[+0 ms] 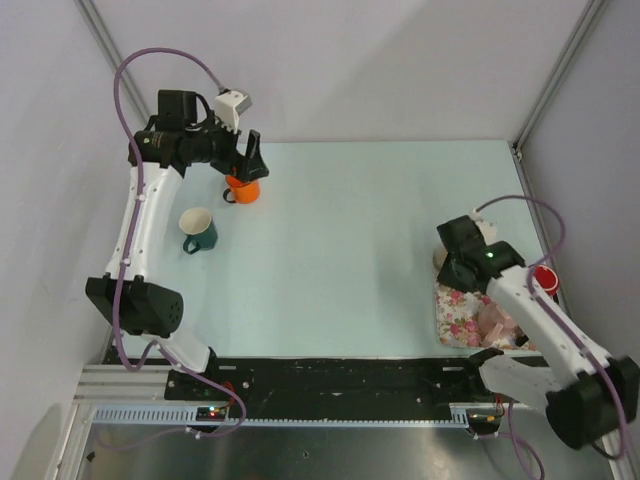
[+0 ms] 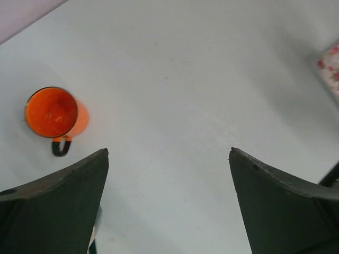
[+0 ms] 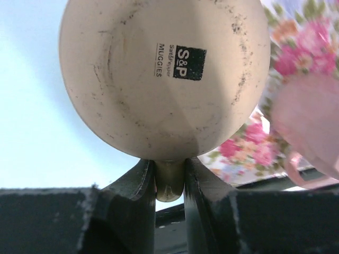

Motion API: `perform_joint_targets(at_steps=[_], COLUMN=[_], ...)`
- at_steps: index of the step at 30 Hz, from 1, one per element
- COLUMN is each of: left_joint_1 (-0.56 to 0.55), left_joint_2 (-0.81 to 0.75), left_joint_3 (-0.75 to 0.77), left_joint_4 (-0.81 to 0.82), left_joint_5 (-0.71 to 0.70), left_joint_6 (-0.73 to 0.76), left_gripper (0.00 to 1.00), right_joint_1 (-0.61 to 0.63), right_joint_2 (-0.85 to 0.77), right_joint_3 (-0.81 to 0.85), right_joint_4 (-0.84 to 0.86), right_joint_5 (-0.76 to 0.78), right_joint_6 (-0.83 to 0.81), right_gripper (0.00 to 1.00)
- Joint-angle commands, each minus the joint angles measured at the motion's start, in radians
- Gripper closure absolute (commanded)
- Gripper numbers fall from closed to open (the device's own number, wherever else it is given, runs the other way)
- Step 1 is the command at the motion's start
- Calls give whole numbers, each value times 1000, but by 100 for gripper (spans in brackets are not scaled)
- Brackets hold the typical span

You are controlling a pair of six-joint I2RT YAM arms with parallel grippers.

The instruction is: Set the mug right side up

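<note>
A cream mug (image 3: 164, 74) fills the right wrist view with its flat base, printed "S&P", facing the camera. My right gripper (image 3: 169, 172) is shut on its handle (image 3: 169, 182), which sits between the two fingers. In the top view the cream mug (image 1: 440, 258) is mostly hidden under the right wrist at the table's right side. My left gripper (image 2: 169, 153) is open and empty, held above the table at the far left (image 1: 250, 160), with an orange mug (image 2: 53, 112) standing upright below it.
A dark green mug (image 1: 198, 230) stands near the left arm. A floral tray (image 1: 455, 315) lies at the right with a pink mug (image 1: 495, 322) on it. A red mug (image 1: 545, 278) sits by the right edge.
</note>
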Motion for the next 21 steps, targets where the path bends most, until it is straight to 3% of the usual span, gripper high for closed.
perform_joint_targets(at_steps=[1, 6, 12, 21], left_joint_1=[-3, -38, -136, -237], left_joint_2=[-75, -84, -48, -35], left_joint_3=[66, 163, 344, 374], left_joint_4=[-7, -6, -7, 153], left_joint_5=[225, 437, 565, 591], left_joint_6=[-148, -282, -447, -663], left_gripper=[1, 0, 0, 2], right_joint_1=[93, 214, 306, 430], right_joint_2=[-186, -239, -137, 5], right_joint_3=[229, 304, 382, 496], right_joint_4=[121, 492, 895, 1105], right_joint_5=[11, -109, -312, -425], right_joint_6=[-19, -4, 31, 95], right_gripper=[100, 100, 100, 100])
